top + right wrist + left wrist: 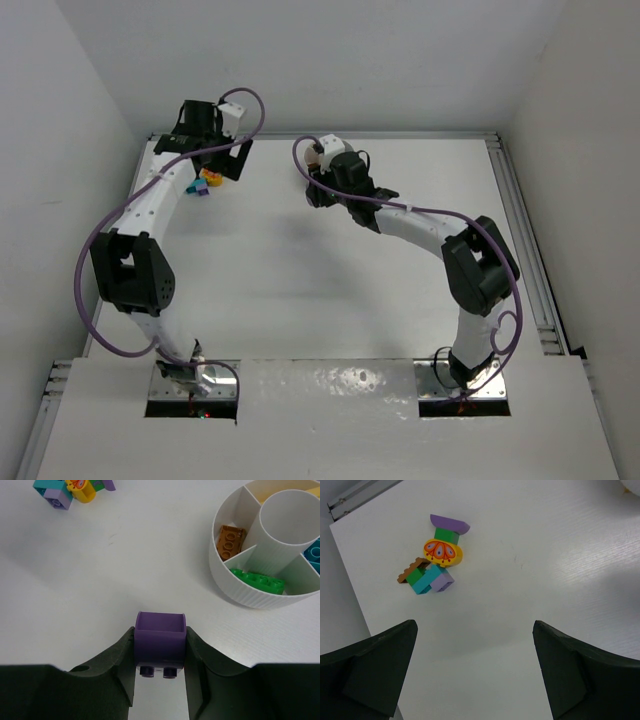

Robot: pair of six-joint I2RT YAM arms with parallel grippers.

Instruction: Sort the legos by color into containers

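**Potentially wrong wedge for the purple brick**

Right gripper [160, 680] pinches the purple brick [161, 637] near the white dish [235, 592], not over it yet. The nearest wedges hold a green brick [257, 580] and an orange brick [230, 541], so an early release mixes colours. The tall centre tube [280, 530] could clip the brick. Left gripper [475, 670] is spread wide over loose legos [432, 562] on the tabletop [545, 555].

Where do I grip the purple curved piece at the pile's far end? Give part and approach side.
Probably by its two short ends: the purple curved piece sticks out past the green brick on both sides, leaving them bare. Bring the open left end effector down from above; the green brick crowds its near edge.
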